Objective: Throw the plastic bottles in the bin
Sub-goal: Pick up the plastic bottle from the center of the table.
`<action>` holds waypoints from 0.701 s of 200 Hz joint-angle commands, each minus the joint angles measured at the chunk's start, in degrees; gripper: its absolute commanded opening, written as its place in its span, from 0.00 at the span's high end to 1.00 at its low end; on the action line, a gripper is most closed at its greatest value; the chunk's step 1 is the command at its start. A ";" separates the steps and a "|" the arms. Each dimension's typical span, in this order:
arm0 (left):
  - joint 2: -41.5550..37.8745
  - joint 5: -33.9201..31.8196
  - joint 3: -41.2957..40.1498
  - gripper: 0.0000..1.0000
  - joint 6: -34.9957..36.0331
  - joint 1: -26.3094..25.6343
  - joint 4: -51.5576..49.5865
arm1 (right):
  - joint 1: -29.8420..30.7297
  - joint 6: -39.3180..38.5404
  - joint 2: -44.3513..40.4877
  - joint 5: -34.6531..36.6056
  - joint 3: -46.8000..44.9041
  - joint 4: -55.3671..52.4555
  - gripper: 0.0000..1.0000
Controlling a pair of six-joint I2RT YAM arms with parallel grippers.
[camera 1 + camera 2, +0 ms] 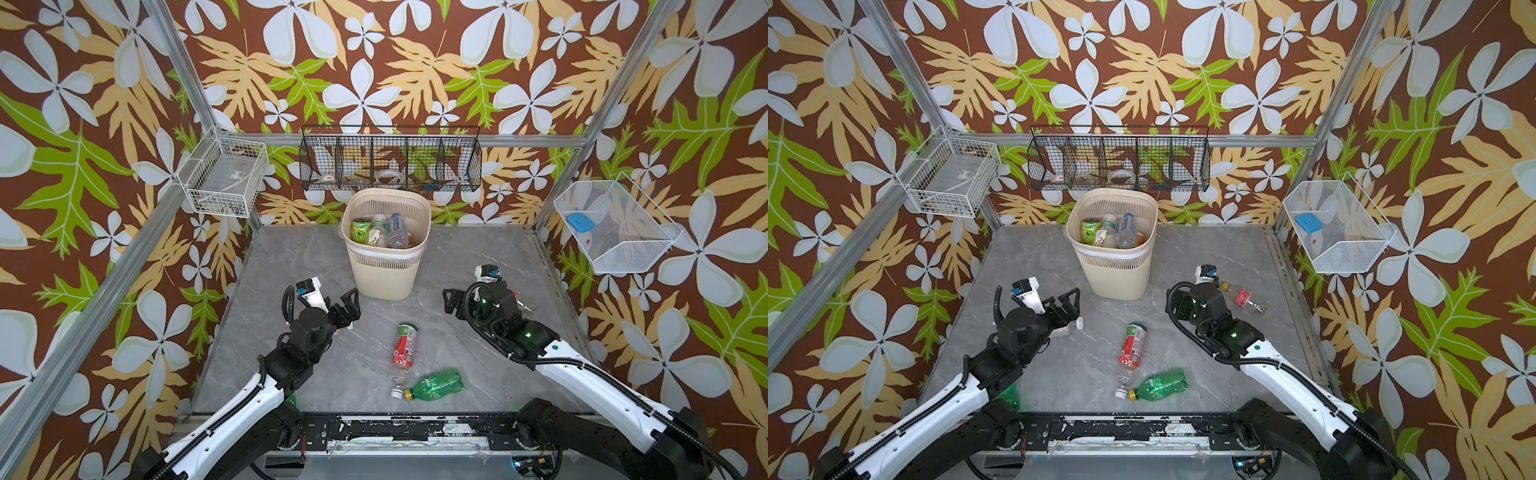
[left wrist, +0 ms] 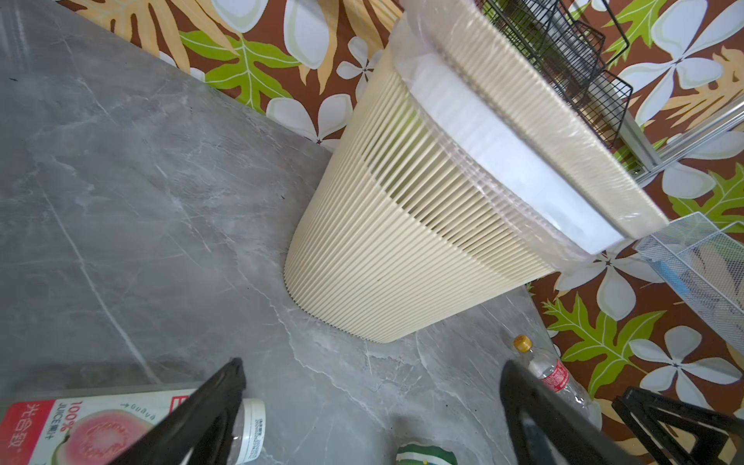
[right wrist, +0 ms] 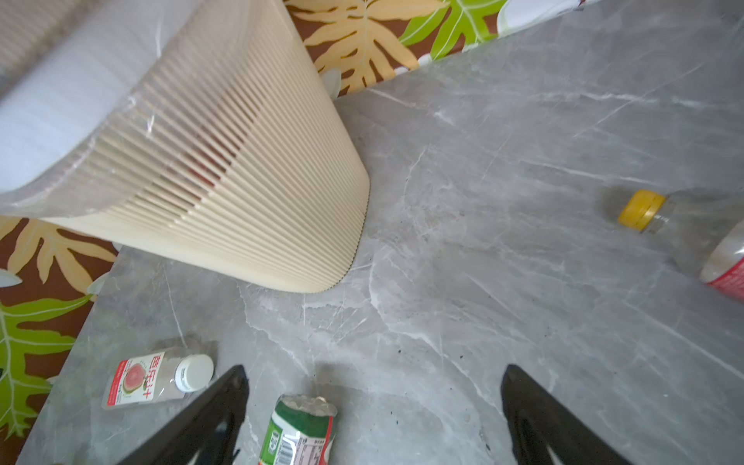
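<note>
The beige bin (image 1: 384, 272) (image 1: 1113, 270) stands at the back of the table with several bottles (image 1: 380, 232) inside. On the table lie a red-and-green labelled bottle (image 1: 404, 347) (image 3: 300, 430), a green bottle (image 1: 438, 384) and a crushed clear one (image 1: 397, 384). My left gripper (image 1: 347, 309) (image 2: 373, 364) hangs open just left of the bin (image 2: 402, 241), over a white-capped guava juice bottle (image 2: 100, 430) (image 3: 157, 378). My right gripper (image 1: 453, 305) (image 3: 375, 368) is open to the right of the bin (image 3: 241, 181). A yellow-capped bottle (image 1: 1241, 297) (image 3: 652, 211) lies beside it.
Another green bottle (image 1: 1009, 397) lies half hidden under the left arm. A black wire basket (image 1: 390, 164) hangs on the back wall above the bin. White wire baskets hang on the left wall (image 1: 224, 178) and the right wall (image 1: 615, 228).
</note>
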 commanded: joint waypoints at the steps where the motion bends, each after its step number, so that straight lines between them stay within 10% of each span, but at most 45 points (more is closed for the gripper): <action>1: -0.46 -2.77 -0.30 0.00 -1.17 0.10 -1.43 | 2.67 2.76 1.10 -1.14 -0.29 -0.51 0.04; 140: -8.16 -9.80 -3.46 0.00 -3.56 0.19 -8.97 | 22.52 13.99 19.47 -2.88 -0.10 4.82 0.05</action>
